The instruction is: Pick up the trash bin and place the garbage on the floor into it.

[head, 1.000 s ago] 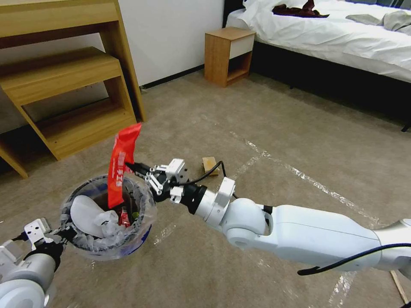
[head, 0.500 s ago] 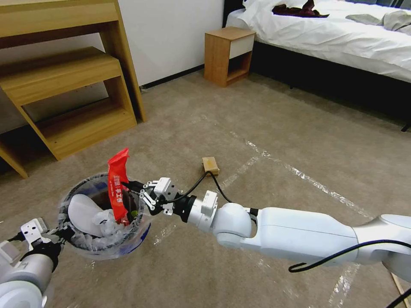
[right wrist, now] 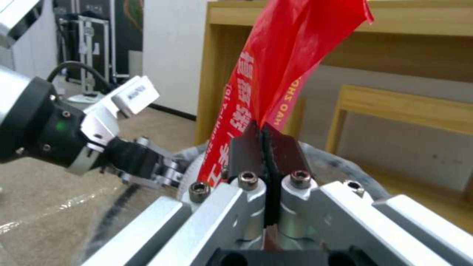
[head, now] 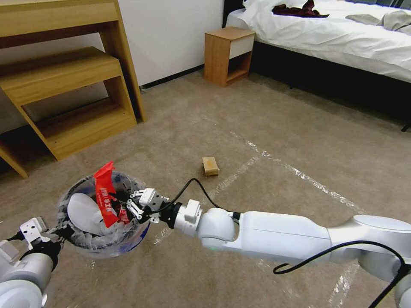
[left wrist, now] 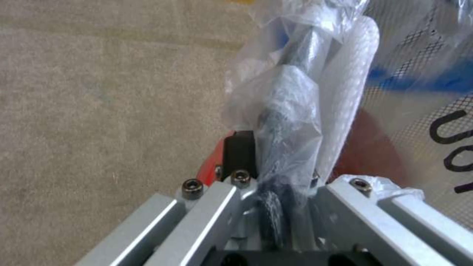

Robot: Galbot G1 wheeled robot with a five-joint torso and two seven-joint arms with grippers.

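The trash bin (head: 143,231), blue outside and lined with a crinkled clear bag, hangs just above the floor (head: 265,128) at the lower left. My left gripper (head: 63,233) is shut on its near rim (left wrist: 295,92), bag and all. Over the bin's mouth, my right gripper (head: 119,202) is shut on a red wrapper (head: 104,192) whose lower end hangs inside the bin. In the right wrist view the black pads (right wrist: 246,149) pinch that red wrapper (right wrist: 276,74). A white slipper (head: 81,210) lies in the bin. A small tan box (head: 210,166) rests on the carpet.
A wooden shelf unit (head: 64,85) stands at the back left, a small nightstand (head: 227,53) by the wall, and a bed (head: 334,34) at the back right. Shiny tape strips (head: 299,175) cross the beige carpet.
My right gripper has come down and to the left with the red wrapper, from above the bin's edge to over its mouth. The wrapper now dips into the bin.
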